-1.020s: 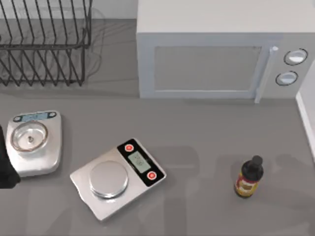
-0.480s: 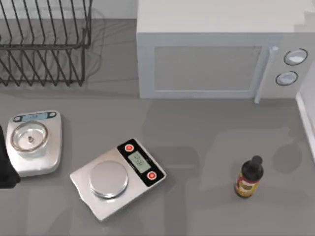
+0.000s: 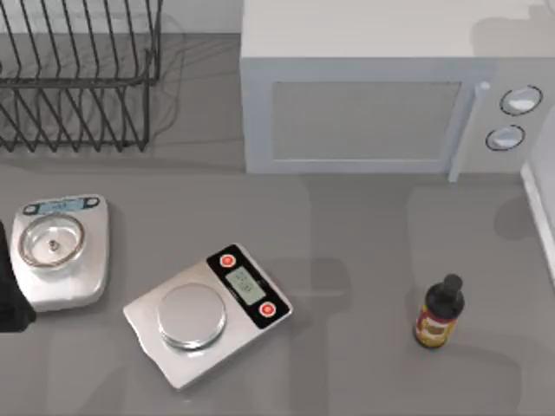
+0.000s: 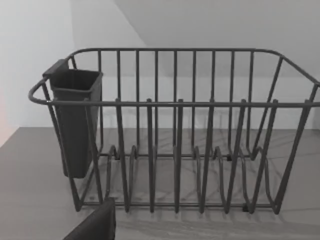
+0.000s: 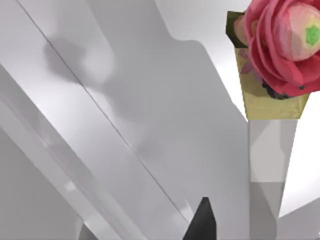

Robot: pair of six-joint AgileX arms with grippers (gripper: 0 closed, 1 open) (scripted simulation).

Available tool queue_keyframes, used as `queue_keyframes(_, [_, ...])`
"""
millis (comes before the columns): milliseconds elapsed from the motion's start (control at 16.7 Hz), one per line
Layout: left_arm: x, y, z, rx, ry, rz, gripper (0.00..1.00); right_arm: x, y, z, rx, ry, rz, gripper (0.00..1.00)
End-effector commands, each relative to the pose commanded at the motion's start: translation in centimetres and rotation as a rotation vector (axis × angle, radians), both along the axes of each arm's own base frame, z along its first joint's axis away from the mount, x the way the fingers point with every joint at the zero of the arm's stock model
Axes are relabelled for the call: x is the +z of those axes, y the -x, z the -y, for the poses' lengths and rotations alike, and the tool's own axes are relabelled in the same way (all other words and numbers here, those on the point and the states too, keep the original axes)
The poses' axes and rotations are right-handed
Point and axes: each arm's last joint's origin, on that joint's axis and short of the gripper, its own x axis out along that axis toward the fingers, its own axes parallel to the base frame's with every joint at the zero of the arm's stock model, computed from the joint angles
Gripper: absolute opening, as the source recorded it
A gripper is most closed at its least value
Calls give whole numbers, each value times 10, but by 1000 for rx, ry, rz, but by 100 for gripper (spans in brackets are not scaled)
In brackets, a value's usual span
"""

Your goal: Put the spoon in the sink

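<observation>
The grey table [image 3: 364, 251] runs across the top view. The white microwave [image 3: 381, 87] stands along the upper middle and upper right of the frame. Its door is closed, with a vertical handle [image 3: 464, 130] and two round knobs [image 3: 519, 101] at its right end.

The dark wire dish rack [image 3: 78, 78] fills the upper left corner. In the left wrist view the rack [image 4: 175, 130] faces the camera, and a dark cutlery cup [image 4: 75, 120] hangs on one end of it.

A silver kitchen scale [image 3: 206, 312] lies at the lower centre-left. It is turned on a diagonal, with its round pan toward the lower left and its display and two red buttons toward the upper right. A second, white scale [image 3: 61, 251] sits near the left edge, well apart from the microwave, with a shiny round dish on top. A small brown bottle [image 3: 439, 314] with a dark cap and a yellow-red label stands upright at the lower right, apart from both scales.

The left arm [image 3: 9, 299] is a dark shape at the frame's left edge, just beside the white scale. A dark part of the left gripper [image 4: 92, 226] pokes in at the wrist view's lower edge. I cannot tell whether it is spread or pressed together.

The right gripper [image 5: 201, 224] shows a dark tip against pale white surfaces, and its state cannot be told either. A pink flower [image 5: 282, 42] on a white stand [image 5: 267, 160] is near it.

I cannot tell where the spoon lies or which way its long axis points.
</observation>
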Motion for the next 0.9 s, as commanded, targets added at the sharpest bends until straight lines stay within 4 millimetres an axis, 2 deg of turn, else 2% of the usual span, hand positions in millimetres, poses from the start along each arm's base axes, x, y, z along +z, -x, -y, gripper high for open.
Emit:
queue_keyframes(180, [0,0,0,0,0,0,100,-7,-5,-2,3,1,11,0])
queue_keyframes(720, [0,0,0,0,0,0,100,-8,-8,-1,5,5,38,0])
queue_keyframes(900, [0,0,0,0,0,0,100,-27,-10,-3,11,2,17,0])
